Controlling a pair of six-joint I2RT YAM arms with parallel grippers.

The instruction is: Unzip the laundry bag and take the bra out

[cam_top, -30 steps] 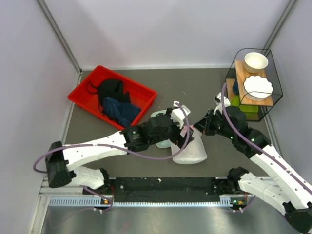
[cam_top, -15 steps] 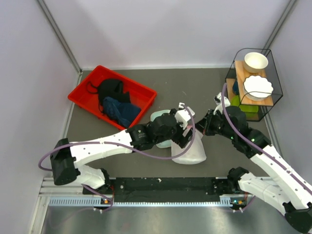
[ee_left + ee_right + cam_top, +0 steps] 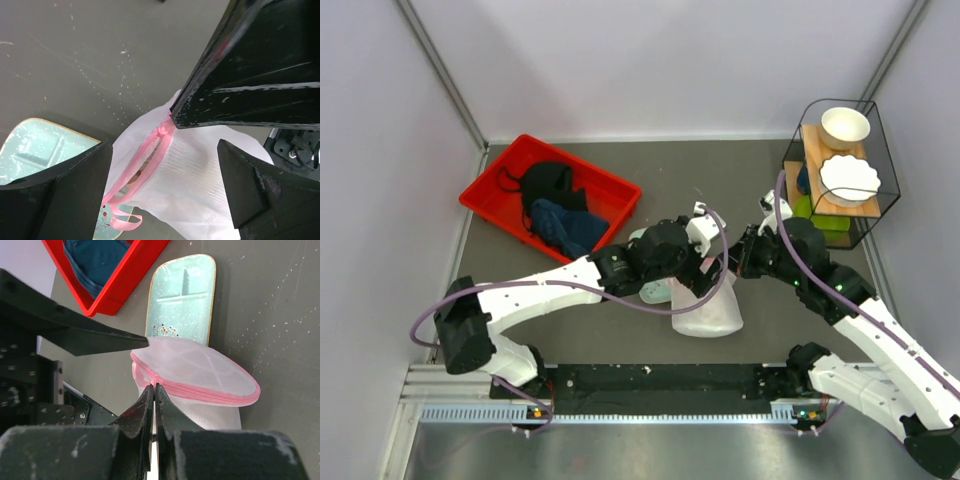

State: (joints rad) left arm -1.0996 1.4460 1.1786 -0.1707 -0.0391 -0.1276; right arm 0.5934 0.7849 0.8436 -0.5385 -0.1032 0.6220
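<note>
The white mesh laundry bag with pink zipper trim stands mid-table, partly over the mint tray. My right gripper is shut on the pink zipper pull at the bag's rim. In the left wrist view the zipper is open a short way below the pull. A peach patch of the bra shows in the gap; the rest is hidden inside. My left gripper is open and empty, its fingers either side of the bag.
A red bin at the back left holds a black garment and a dark blue cloth. A black wire rack with white bowls stands at the back right. Grey walls close in the sides.
My left gripper has moved only slightly, over the bag's top near the right gripper. The right gripper has stayed on the zipper.
</note>
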